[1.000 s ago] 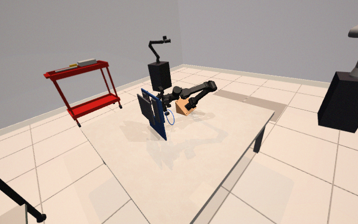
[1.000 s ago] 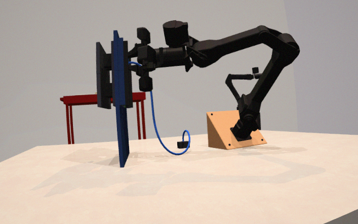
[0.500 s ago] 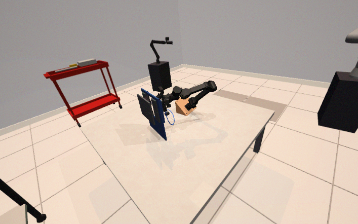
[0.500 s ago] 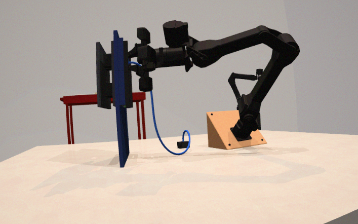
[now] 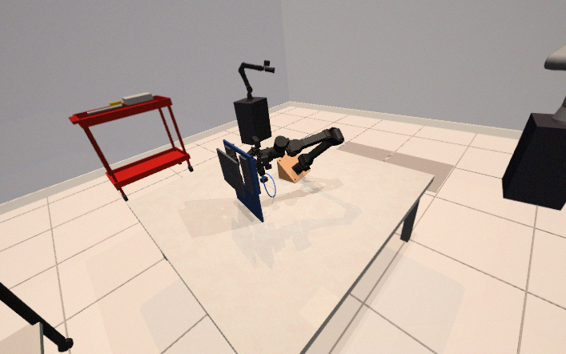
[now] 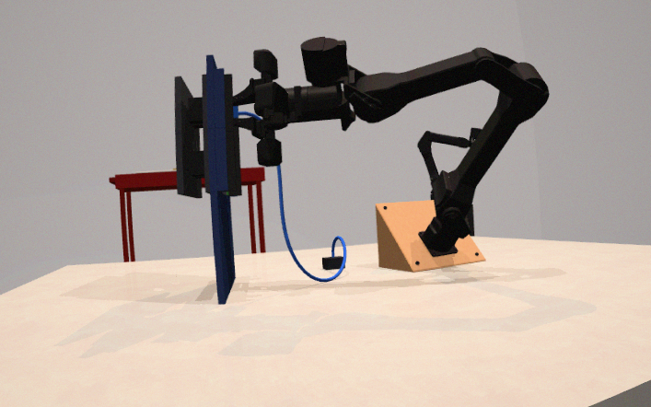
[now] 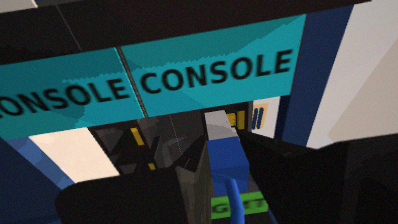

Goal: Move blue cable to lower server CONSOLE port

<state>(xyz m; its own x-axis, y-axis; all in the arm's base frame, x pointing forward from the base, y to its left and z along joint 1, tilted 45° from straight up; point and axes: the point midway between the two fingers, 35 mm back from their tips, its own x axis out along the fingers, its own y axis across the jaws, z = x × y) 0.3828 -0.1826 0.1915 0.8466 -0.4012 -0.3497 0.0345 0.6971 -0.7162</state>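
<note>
1. The black arm [image 5: 315, 142] [image 6: 434, 70] rises from an orange wedge base [image 5: 286, 172] [image 6: 399, 242], leans back to a high elbow, then reaches forward, its forearm sloping gently down to a roughly level wrist.
2. Its gripper [image 5: 256, 158] [image 6: 239, 110] [image 7: 220, 138] points at an upright blue panel [image 5: 250, 199] [image 6: 223, 242] [image 7: 327, 65]; the fingers are clamped on the blue plug [image 7: 227, 155], one on each side.
3. The plug sits below a teal CONSOLE label [image 7: 215, 67], its pale front end at a port opening; how deep it sits, I cannot tell.
4. The blue cable [image 5: 274, 190] [image 6: 282, 217] [image 7: 235, 200] hangs below the gripper, curving to a small black block [image 5: 263, 179] [image 6: 331, 262] on the table [image 5: 276, 263] [image 6: 368, 343].
</note>
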